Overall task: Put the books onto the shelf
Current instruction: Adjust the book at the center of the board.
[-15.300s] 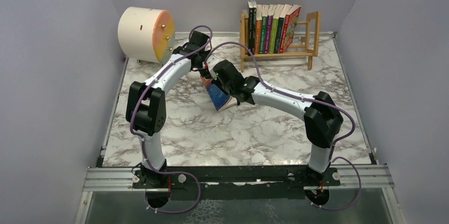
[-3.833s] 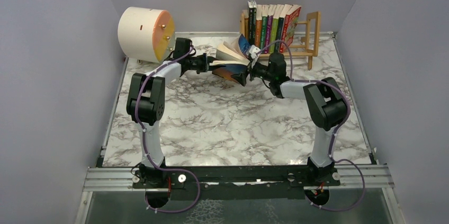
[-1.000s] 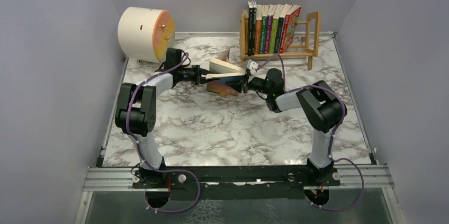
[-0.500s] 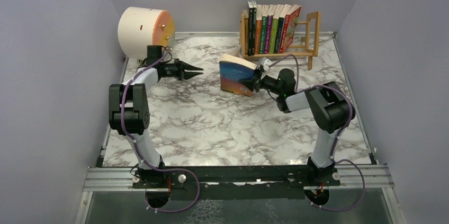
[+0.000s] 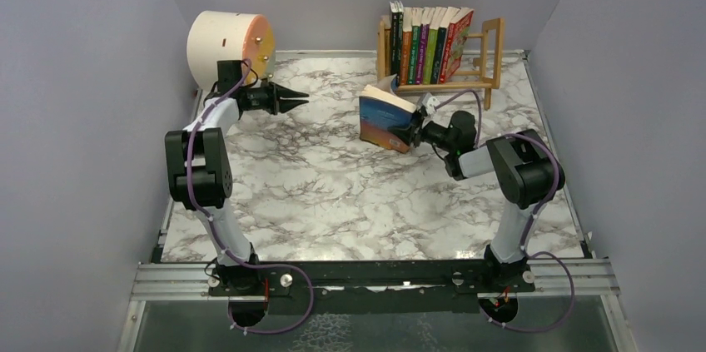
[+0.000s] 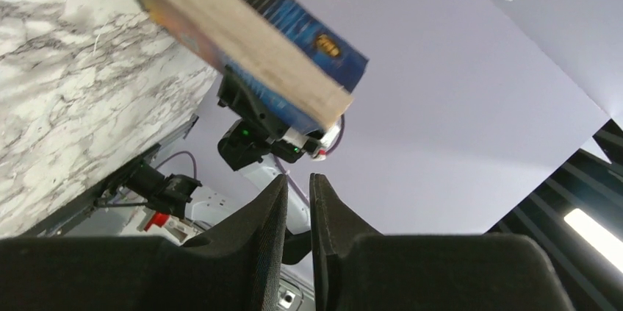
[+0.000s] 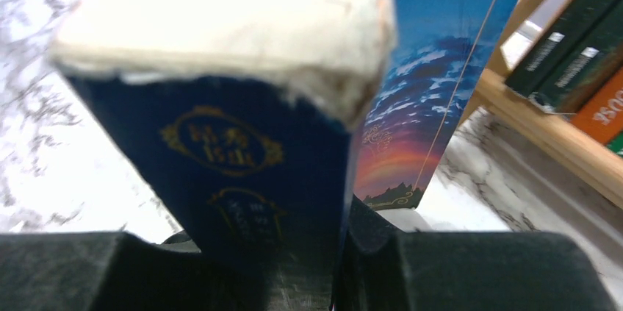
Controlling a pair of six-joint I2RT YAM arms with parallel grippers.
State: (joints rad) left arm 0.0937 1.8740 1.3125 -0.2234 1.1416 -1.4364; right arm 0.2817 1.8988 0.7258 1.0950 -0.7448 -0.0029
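Blue paperback book (image 5: 387,119) is tilted at seven o'clock from the light-wood rail shelf (image 5: 491,52), pinched by your right end effector (image 5: 413,129). Your left end effector (image 5: 298,99), pressed together and empty, is at ten o'clock over the marbled surface (image 5: 333,202).

A: What cols have you got mid-frame?
B: Your blue book (image 5: 385,117): deep blue cover w/ orange-pink sunset, gold emblems, pale page edges.
A: Upper right?
B: You've the shelf (image 5: 493,44), lt wood; shelved books (image 5: 425,48) w/ spines black, dk green, orange, green, purple, red.
A: Rest?
B: Table (image 5: 333,202) white marble, grey veins. Cylinder (image 5: 218,48) upper left, cream w/ orange face.
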